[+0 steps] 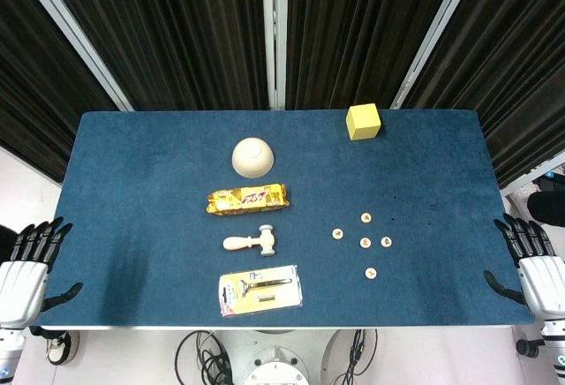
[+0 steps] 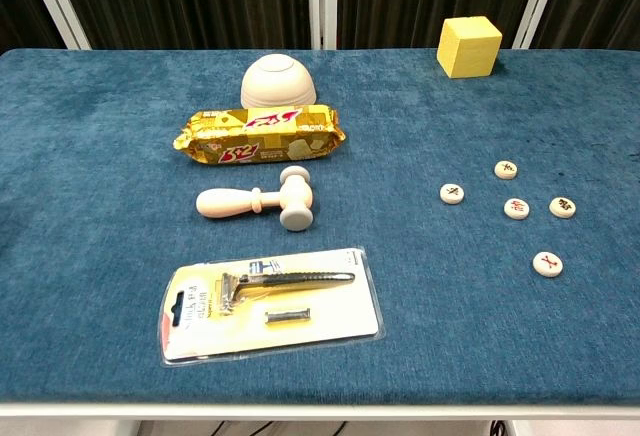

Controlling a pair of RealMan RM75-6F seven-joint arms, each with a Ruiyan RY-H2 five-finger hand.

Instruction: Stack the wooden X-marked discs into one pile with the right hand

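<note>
Several small wooden discs with red or dark marks lie flat and apart on the blue table's right half: one [image 1: 366, 218] [image 2: 506, 169] farthest back, one [image 1: 337, 234] [image 2: 452, 193] to the left, one [image 1: 365, 243] [image 2: 516, 208] in the middle, one [image 1: 386, 242] [image 2: 562, 207] to the right, and one [image 1: 371, 273] [image 2: 547, 264] nearest me. None rests on another. My right hand [image 1: 530, 257] hangs off the table's right edge, fingers spread, holding nothing. My left hand [image 1: 31, 261] hangs off the left edge, likewise spread. The chest view shows neither hand.
Left of the discs lie a wooden mallet [image 1: 252, 243] [image 2: 262, 201], a yellow biscuit packet [image 1: 248, 200] [image 2: 260, 133], a packaged razor [image 1: 259, 291] [image 2: 270, 302] and an upturned cream bowl [image 1: 252, 156] [image 2: 279, 81]. A yellow cube [image 1: 363, 121] [image 2: 469, 46] stands at the back right.
</note>
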